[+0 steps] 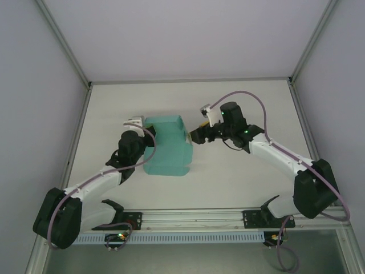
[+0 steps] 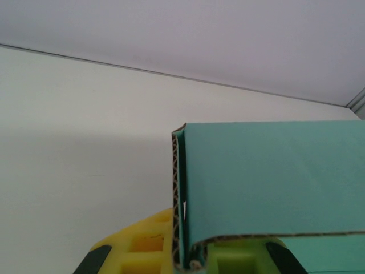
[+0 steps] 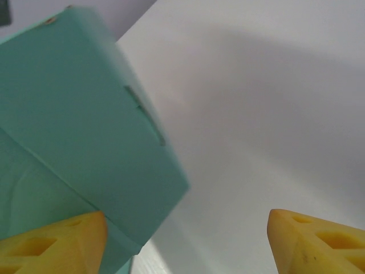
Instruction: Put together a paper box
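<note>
The teal-green paper box [image 1: 167, 145] lies partly folded in the middle of the white table, its far part raised into walls. My left gripper [image 1: 138, 128] is at its left side, shut on the box's upright left wall; in the left wrist view the yellow fingers [image 2: 134, 245] pinch the corrugated edge of the paper box [image 2: 274, 177]. My right gripper [image 1: 194, 136] is open just right of the box. In the right wrist view its yellow fingertips [image 3: 51, 242] stand wide apart, and the paper box [image 3: 74, 125] is at the left, not held.
White enclosure walls with metal posts [image 1: 65, 48] bound the table [image 1: 251, 188] on three sides. A rail [image 1: 188, 218] with the arm bases runs along the near edge. Bare tabletop lies right of the box and in front of it.
</note>
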{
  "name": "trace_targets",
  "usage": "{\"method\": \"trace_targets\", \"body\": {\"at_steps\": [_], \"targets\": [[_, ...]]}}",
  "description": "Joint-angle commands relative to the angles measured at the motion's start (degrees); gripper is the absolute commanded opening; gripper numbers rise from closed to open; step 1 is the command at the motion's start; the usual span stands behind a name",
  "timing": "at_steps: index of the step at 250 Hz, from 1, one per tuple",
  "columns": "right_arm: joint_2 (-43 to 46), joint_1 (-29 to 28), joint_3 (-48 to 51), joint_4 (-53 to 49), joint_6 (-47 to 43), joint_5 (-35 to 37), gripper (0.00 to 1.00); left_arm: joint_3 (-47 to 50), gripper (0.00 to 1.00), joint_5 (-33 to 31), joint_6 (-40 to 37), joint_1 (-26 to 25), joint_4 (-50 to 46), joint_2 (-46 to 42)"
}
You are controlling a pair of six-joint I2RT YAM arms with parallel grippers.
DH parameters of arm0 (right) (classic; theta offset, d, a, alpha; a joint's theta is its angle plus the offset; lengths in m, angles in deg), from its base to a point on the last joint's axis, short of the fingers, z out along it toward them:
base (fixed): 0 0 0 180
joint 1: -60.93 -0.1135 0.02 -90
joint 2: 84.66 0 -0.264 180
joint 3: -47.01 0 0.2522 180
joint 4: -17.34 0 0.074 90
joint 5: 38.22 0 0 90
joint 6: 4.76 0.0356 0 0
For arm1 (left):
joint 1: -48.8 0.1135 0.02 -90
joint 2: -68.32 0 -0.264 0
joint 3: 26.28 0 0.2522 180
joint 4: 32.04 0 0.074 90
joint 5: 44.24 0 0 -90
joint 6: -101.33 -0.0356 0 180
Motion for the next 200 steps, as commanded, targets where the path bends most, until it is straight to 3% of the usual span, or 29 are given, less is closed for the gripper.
{"method": "trace_targets", "body": {"at_steps": [1,53,105,158,200], "targets": [[-1.6,-1.5,-1.9,1.6,-3.2,-4.6,0.75,-2.5,0.0,0.5,-1.2,0.1,-1.1,0.8],[-4.6,-3.7,-5.1,0.5,-5.5,-1.9,0.7,-3.9,0.0,-0.3,-2.4,-1.2,-2.0,2.4],[-4.0,-5.6,-5.6,1.9,-6.7,12.4,0.65,-5.6,0.0,-3.6,-4.3,-3.5,-4.6,2.9],[-6.5,-7.8,-5.3,6.9,-3.9,24.1,0.53,-7.6,0.0,-5.0,-5.4,-5.8,-6.3,4.1],[-9.0,-9.1,-6.1,10.7,-0.8,32.8,0.36,-9.4,0.0,-5.7,-6.3,-7.6,-7.8,5.9]]}}
